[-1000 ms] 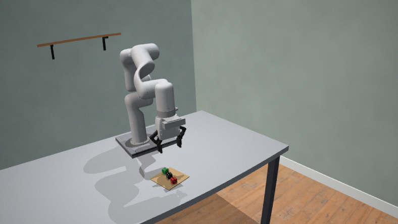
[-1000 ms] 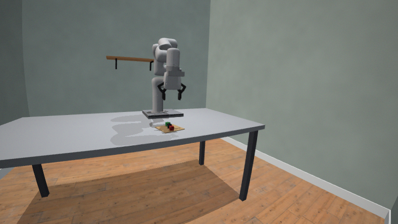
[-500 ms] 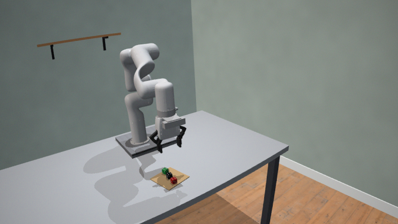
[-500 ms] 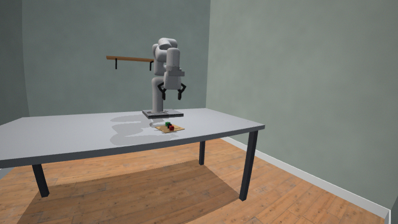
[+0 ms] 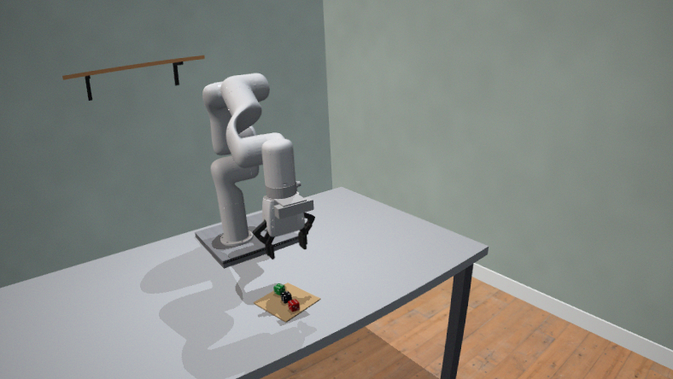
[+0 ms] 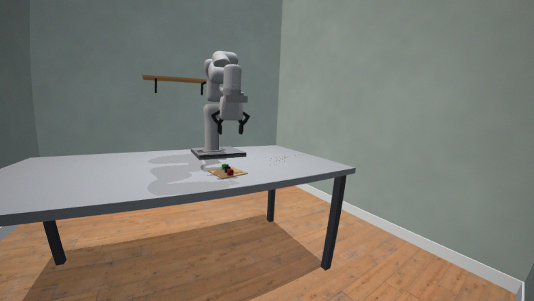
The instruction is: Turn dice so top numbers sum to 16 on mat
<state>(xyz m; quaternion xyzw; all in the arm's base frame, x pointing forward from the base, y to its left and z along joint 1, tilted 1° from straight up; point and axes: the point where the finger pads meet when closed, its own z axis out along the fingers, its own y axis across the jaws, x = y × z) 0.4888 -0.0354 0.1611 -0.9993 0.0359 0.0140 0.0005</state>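
A tan mat (image 5: 286, 305) lies on the grey table near its front edge; it also shows in the exterior view (image 6: 228, 172). Three dice sit on it in a row: a green die (image 5: 279, 288) at the back, a black die (image 5: 286, 297) in the middle and a red die (image 5: 294, 305) at the front. In the exterior view the green die (image 6: 224, 165) and the red die (image 6: 230, 171) show, with the black die between them. The top faces are too small to read. My gripper (image 5: 286, 249) hangs open and empty well above the mat, fingers pointing down (image 6: 230, 129).
The arm's dark base plate (image 5: 244, 247) sits on the table behind the mat. A wooden wall shelf (image 5: 133, 66) hangs on the back wall. The table's front edge runs close to the mat.
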